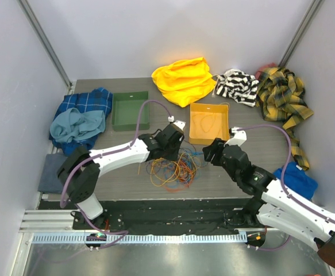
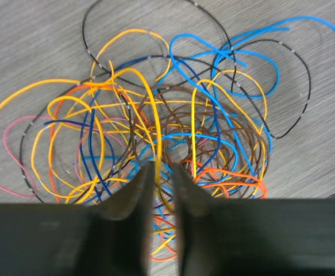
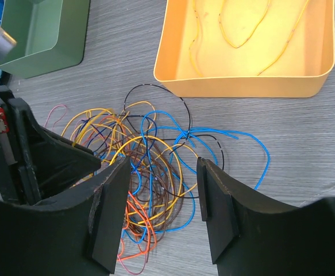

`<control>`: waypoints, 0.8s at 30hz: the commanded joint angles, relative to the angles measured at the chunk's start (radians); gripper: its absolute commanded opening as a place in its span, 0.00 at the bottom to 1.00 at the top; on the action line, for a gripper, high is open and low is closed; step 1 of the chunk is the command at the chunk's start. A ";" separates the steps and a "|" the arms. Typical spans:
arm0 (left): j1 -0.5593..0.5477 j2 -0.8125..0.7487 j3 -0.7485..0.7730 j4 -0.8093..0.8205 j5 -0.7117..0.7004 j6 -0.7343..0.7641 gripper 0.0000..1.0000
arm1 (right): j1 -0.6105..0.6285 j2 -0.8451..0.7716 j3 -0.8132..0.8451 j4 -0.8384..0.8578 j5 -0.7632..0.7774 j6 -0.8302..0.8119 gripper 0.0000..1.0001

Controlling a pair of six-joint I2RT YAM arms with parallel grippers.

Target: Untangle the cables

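Observation:
The cables (image 1: 170,169) lie as one loose tangle of orange, yellow, blue, brown, red and black wires on the grey table. My left gripper (image 1: 177,152) is down at the tangle's upper edge. In the left wrist view the left gripper (image 2: 162,167) has its jaws close together with a narrow gap, and a yellow cable (image 2: 156,123) runs down into that gap along the left finger. My right gripper (image 3: 162,167) hovers open over the tangle's right part (image 3: 156,172), with nothing between its fingers. Blue loops (image 3: 236,144) trail to the right.
An orange bin (image 1: 208,137) behind the tangle holds a few yellow wires (image 3: 236,34). A green bin (image 1: 130,123) stands to its left. Clothes lie along the back and sides: yellow (image 1: 184,79), striped (image 1: 237,86), plaid (image 1: 282,95), blue (image 1: 78,118).

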 commanded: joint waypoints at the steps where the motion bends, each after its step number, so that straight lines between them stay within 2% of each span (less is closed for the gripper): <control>1: 0.001 -0.093 0.053 0.031 -0.051 0.031 0.14 | 0.003 -0.023 -0.002 0.006 0.028 0.005 0.57; 2: 0.000 -0.136 0.064 0.009 -0.071 0.041 0.08 | 0.003 -0.026 -0.001 0.006 0.031 0.006 0.57; 5: 0.000 -0.209 0.177 -0.068 -0.145 0.087 0.00 | 0.003 -0.026 -0.001 0.009 0.026 0.008 0.57; 13: 0.001 -0.266 0.614 -0.199 -0.228 0.177 0.00 | 0.005 -0.019 0.022 0.020 -0.001 -0.001 0.57; 18: 0.000 -0.231 0.843 -0.232 -0.228 0.231 0.00 | 0.003 -0.006 0.065 0.021 -0.012 -0.017 0.57; 19: 0.000 -0.220 0.925 -0.251 -0.226 0.237 0.00 | 0.003 -0.005 0.071 0.020 -0.020 -0.021 0.57; 24: 0.002 -0.188 1.093 -0.266 -0.206 0.269 0.00 | 0.003 -0.003 0.098 0.014 -0.027 -0.038 0.57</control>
